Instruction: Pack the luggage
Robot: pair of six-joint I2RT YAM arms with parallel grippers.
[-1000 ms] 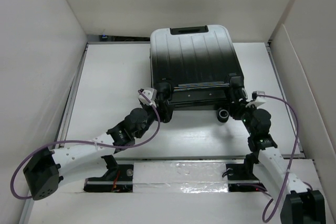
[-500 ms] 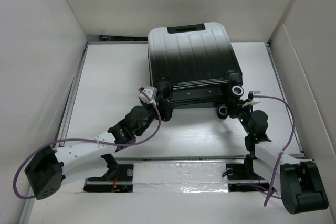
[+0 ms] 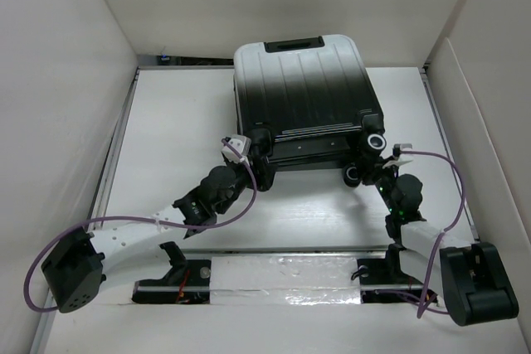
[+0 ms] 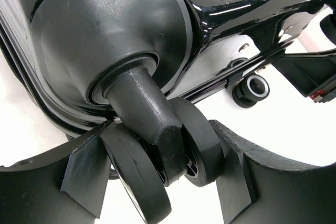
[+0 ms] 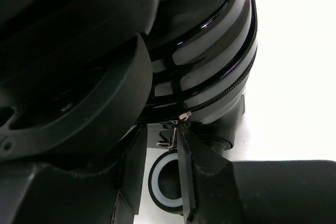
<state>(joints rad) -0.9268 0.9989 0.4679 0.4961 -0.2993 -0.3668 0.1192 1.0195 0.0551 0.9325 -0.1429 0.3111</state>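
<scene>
Left arm stretches low from the near edge, left gripper clamped across a caster wheel. The closed luggage lies flat, mid-table against the far edge. Right arm is folded upright, right gripper barely parted at the zipper; whether it has hold of anything is unclear.

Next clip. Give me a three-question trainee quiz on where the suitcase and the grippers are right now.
1. True or false: the luggage lies open, lining showing.
2. What does the left gripper straddle?
3. In the top view, the luggage's carry handle sits at: A) its near end; B) its far end; C) its left side.
Key: 1 false, it is shut. 2 a twin caster wheel at the near-left corner. 3 B.
</scene>
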